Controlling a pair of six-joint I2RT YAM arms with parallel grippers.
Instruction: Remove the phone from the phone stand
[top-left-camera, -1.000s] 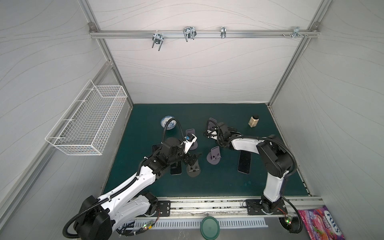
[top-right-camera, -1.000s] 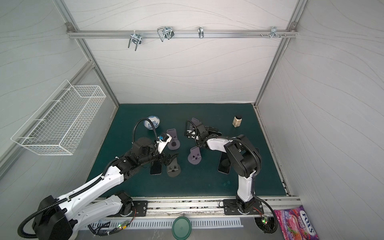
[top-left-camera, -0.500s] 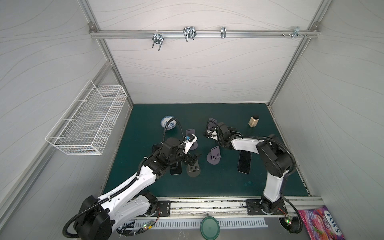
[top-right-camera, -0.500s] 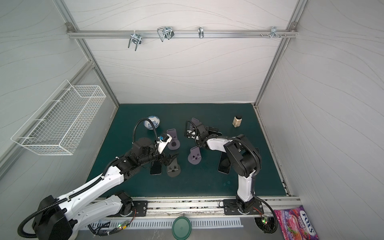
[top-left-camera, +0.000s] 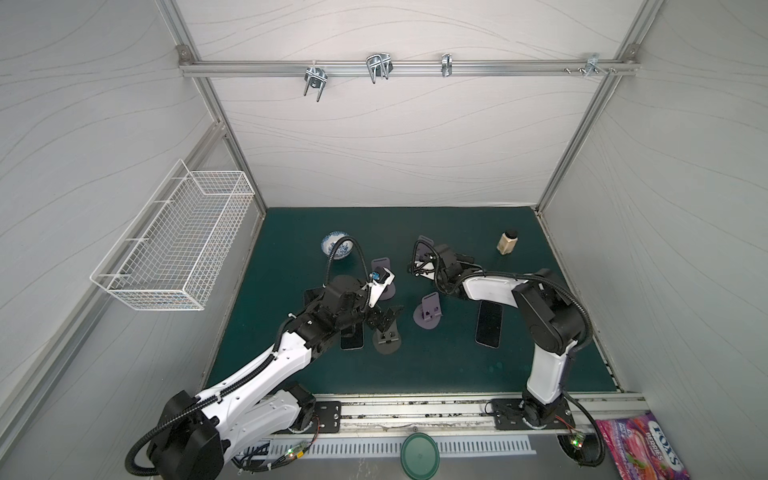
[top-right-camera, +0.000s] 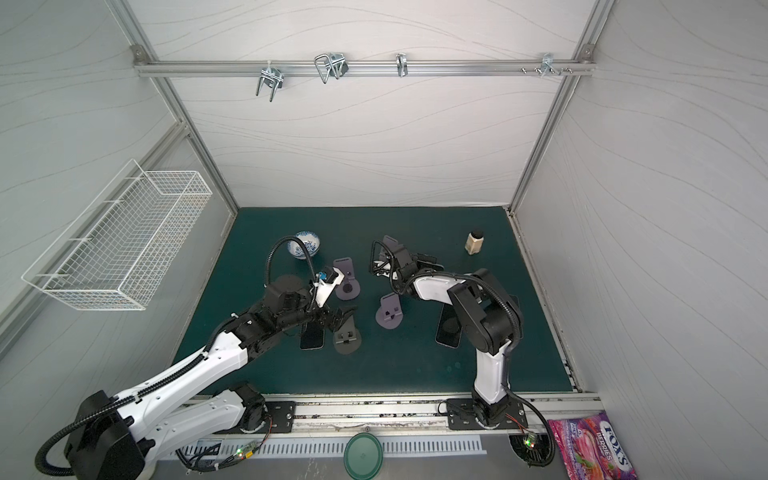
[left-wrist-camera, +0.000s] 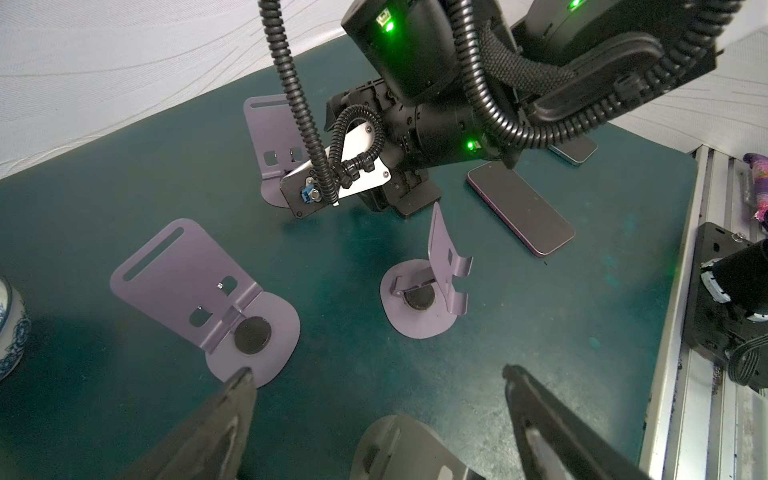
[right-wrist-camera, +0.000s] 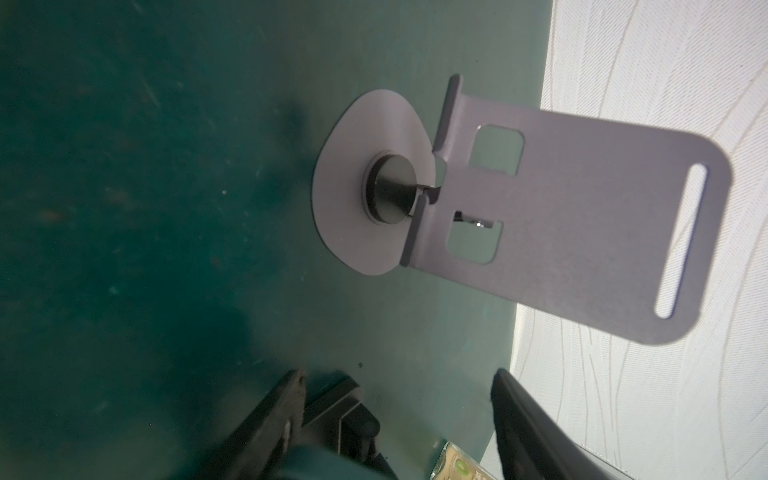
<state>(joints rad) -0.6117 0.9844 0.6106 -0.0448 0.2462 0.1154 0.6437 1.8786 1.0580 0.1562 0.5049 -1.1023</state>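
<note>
- The green worktop (top-left-camera: 415, 374) is seen in both top views, and both arms are reached in over it from its near edge.
- The left arm (top-left-camera: 266, 372) is folded, its elbow out to the near left of its base and its forearm run back on a diagonal toward the middle. Its wrist is bent so that the left claw (left-wrist-camera: 376, 372) is aimed right and down.
- The right arm (top-left-camera: 544, 328) is folded. Its black link is raised from the base, the elbow is held high, and the white forearm is run back down toward the rear middle. The wrist is rolled onto its side.
- The left claw is spread wide and grips nothing. A dark stand (left-wrist-camera: 395, 446) is set below and between its fingers; whether it is touched cannot be told.
- The right claw (right-wrist-camera: 397, 374) is held low with its fingers (right-wrist-camera: 286, 407) apart, and green surface is seen between them. A dark block is seen just inside one finger; what it is cannot be told.
- The purple phone stand (right-wrist-camera: 561, 232) is stood upright straight ahead of the right claw, near but untouched.
- The phone (top-left-camera: 489, 324) is laid flat on the worktop behind the right claw, beside the raised link and well apart from that stand.
- A second phone (top-left-camera: 352, 340) is laid flat behind the left claw, just beside the dark stand and partly covered by the wrist.
</note>
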